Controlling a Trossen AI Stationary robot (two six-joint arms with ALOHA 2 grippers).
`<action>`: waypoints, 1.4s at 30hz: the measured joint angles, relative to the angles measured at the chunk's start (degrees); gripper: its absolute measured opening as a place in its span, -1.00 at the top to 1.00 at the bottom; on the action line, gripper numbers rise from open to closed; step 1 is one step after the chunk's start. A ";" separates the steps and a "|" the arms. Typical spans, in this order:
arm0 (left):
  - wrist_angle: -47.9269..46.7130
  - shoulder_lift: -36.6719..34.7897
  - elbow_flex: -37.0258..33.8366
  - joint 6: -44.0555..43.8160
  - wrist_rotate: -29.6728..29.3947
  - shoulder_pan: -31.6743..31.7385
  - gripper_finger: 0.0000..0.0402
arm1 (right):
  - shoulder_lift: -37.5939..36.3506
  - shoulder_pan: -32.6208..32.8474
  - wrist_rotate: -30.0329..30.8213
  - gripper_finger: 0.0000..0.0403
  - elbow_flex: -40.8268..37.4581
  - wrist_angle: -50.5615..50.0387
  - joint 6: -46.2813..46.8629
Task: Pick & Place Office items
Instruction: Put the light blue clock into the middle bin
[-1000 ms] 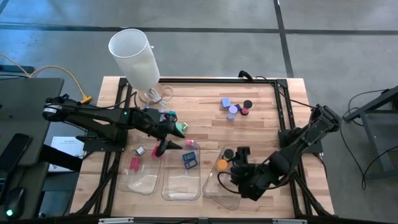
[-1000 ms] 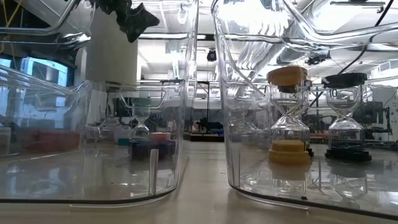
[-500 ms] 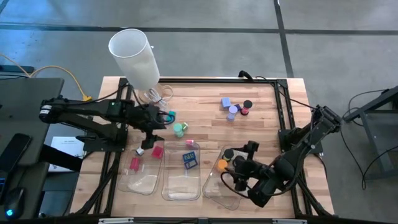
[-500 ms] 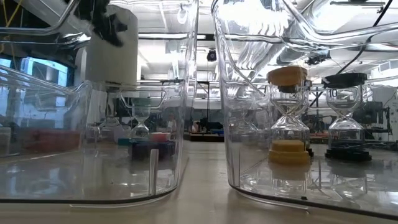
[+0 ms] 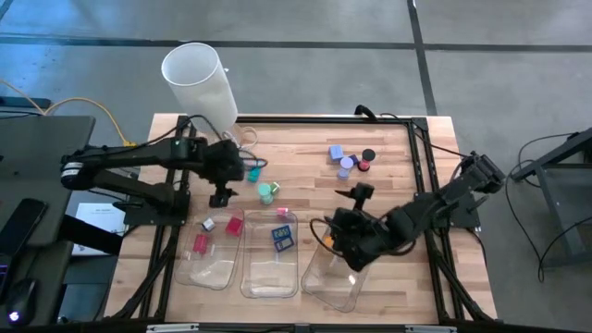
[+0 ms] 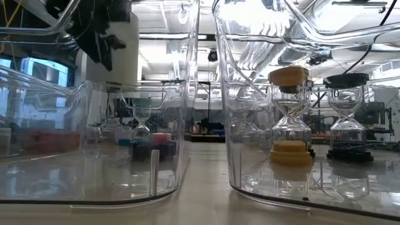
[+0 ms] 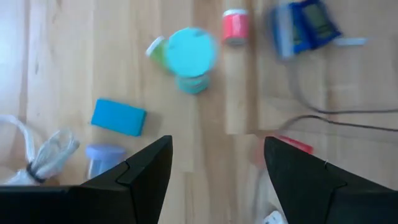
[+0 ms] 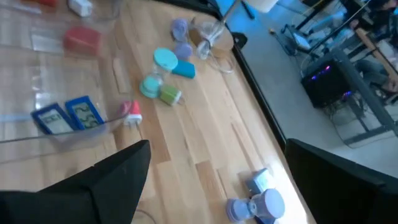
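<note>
Left pincer open, empty, hovering left of centre in the high view, just above-left of the teal timer. Right pincer spread wide, empty, over the tabletop just beyond the right tray. Loose items: teal timer, blue block, red clip mid-tabletop; another cluster upper right. Suggest: left centres on the timer's waist, drops straight, closes gently; it looks top-heavy and likely to tip.

Three trays line the counter's near edge; loose office items lie far right.
</note>
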 joint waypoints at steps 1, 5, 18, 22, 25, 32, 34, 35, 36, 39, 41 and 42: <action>-0.01 0.88 0.00 0.38 0.04 1.24 -0.22 | 0.00 -0.79 -0.72 -0.80 0.00 -0.05 -0.48; -0.07 5.24 0.50 5.55 1.27 4.71 -0.22 | -0.66 -2.69 -3.77 -0.80 0.00 -0.64 -1.16; -1.01 16.85 3.80 24.91 1.67 6.85 -0.22 | -1.39 -1.80 -2.31 -0.80 0.00 -7.17 7.90; 2.33 17.35 3.82 15.60 1.66 6.96 -0.22 | -1.90 -0.35 1.35 -0.80 0.00 -12.59 13.21; 5.40 17.26 3.85 12.09 1.62 6.94 -0.22 | -1.77 0.88 3.36 -0.80 0.00 -16.65 17.42; 6.68 18.04 3.82 7.23 1.59 6.94 -0.22 | -1.80 2.45 4.32 -0.80 -0.44 -19.52 22.82; 7.14 18.43 3.81 5.19 1.55 6.94 -0.22 | -1.79 3.11 4.25 -0.80 -1.15 -19.48 23.21; 7.29 18.62 3.80 4.53 1.49 6.94 -0.22 | -1.77 3.42 4.22 -0.80 -1.57 -19.40 23.64; 7.33 18.80 3.80 4.42 1.48 6.94 -0.22 | -1.77 3.68 4.22 -0.80 -1.91 -19.57 24.14; 7.31 18.90 3.78 4.40 1.48 6.94 -0.22 | -1.79 3.97 4.21 -0.80 -3.22 -19.55 24.62; 7.26 18.88 3.78 5.01 1.50 6.94 -0.22 | -1.77 3.97 4.08 -0.80 -3.96 -19.45 24.65; 7.26 18.88 3.78 5.42 1.50 6.94 -0.22 | -1.77 3.94 4.07 -0.80 -4.21 -19.40 24.65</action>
